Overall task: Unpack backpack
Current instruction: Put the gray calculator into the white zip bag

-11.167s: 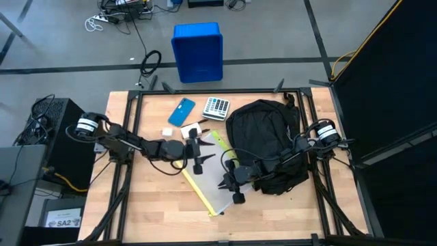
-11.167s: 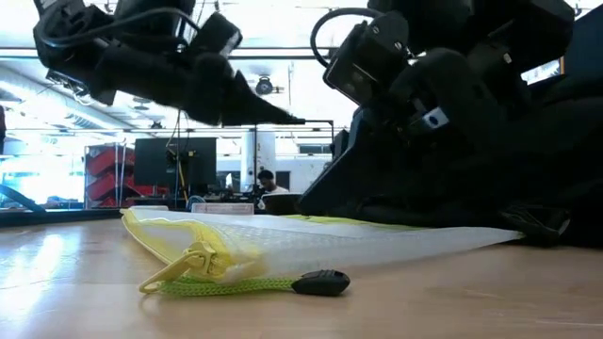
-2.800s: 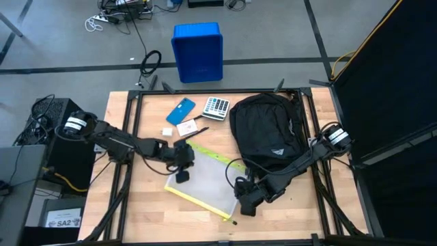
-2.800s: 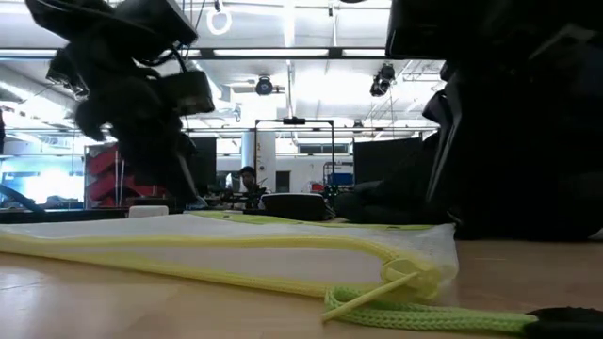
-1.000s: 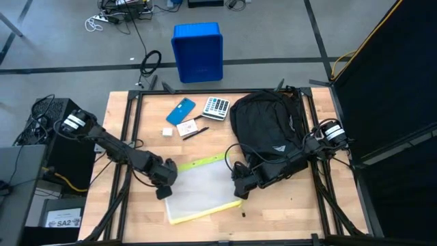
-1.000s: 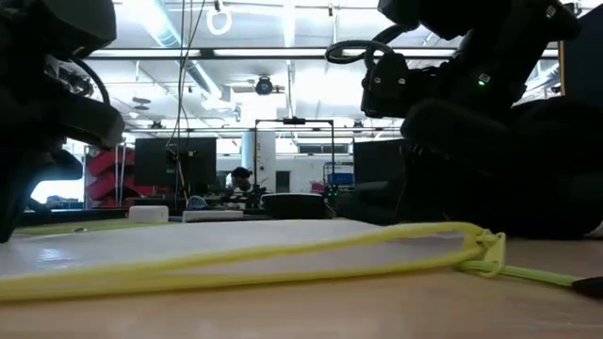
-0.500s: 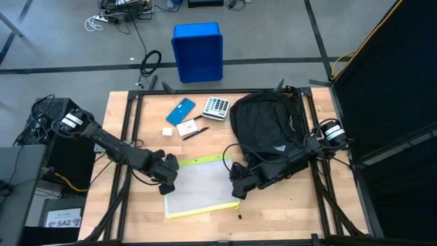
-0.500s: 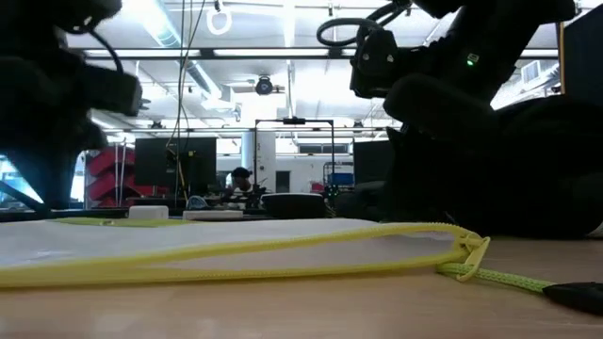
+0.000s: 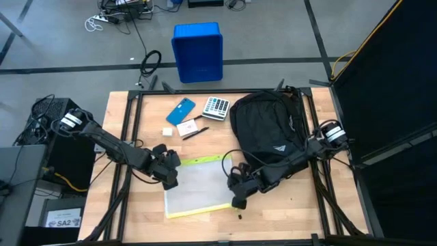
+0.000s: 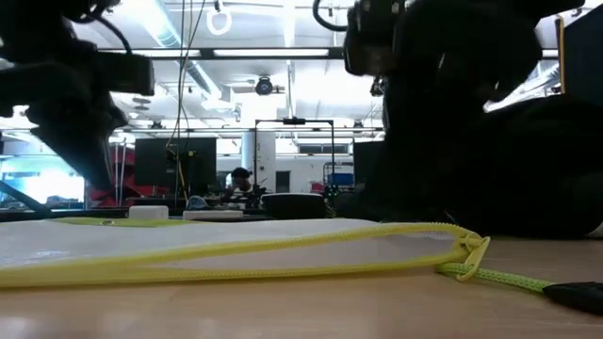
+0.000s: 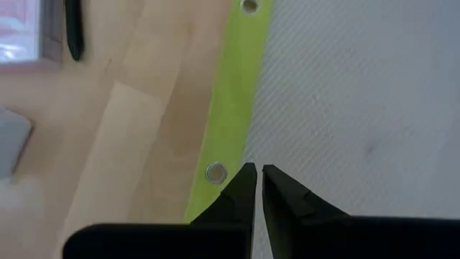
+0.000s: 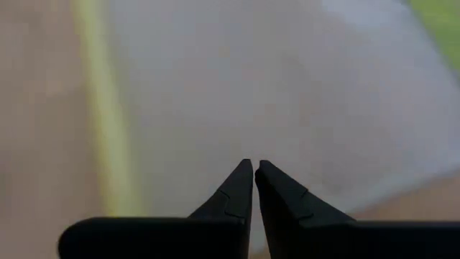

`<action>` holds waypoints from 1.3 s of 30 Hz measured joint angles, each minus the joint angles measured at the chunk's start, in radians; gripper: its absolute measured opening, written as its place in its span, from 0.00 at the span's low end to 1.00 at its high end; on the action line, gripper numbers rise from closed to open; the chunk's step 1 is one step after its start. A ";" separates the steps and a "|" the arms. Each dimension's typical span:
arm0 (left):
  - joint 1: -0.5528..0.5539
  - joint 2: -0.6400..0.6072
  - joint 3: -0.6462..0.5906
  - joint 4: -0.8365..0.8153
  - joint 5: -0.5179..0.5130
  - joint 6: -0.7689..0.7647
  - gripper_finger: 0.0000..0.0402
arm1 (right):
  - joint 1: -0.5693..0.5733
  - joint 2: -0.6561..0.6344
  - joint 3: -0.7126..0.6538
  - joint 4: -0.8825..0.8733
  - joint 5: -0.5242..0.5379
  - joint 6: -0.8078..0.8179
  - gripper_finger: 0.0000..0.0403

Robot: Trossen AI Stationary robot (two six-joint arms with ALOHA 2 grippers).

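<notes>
Black backpack (image 9: 266, 130), yellow-edged translucent white pouch (image 9: 198, 188), blue bin (image 9: 198, 51), light wooden table (image 9: 287, 215).

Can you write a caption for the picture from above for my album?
Two robot arms hover over a clear zip pouch beside a black backpack on a wooden table.

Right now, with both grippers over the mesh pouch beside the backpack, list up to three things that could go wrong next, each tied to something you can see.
1. Both the left gripper and the right gripper are shut over the flat mesh pouch; a push could slide it toward the table's front edge.
2. The pouch's zip cord trails loose and might snag a finger.
3. The right arm lies close along the backpack, so a swing may drag it.
</notes>
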 joint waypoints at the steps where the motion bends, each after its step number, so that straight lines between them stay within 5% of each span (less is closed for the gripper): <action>1: 0.002 0.000 -0.015 0.018 0.009 -0.001 0.00 | 0.005 0.001 0.000 0.015 -0.008 0.002 0.00; 9: 0.002 0.000 -0.118 0.135 0.053 -0.009 0.00 | 0.010 0.043 -0.006 -0.006 -0.011 0.101 0.00; 16: 0.001 -0.004 -0.170 0.186 0.133 -0.080 0.00 | -0.053 0.060 -0.010 -0.080 0.095 0.127 0.00; 39: -0.008 -0.091 -0.083 0.175 0.060 0.042 0.00 | -0.078 0.061 -0.011 -0.041 0.083 0.063 0.00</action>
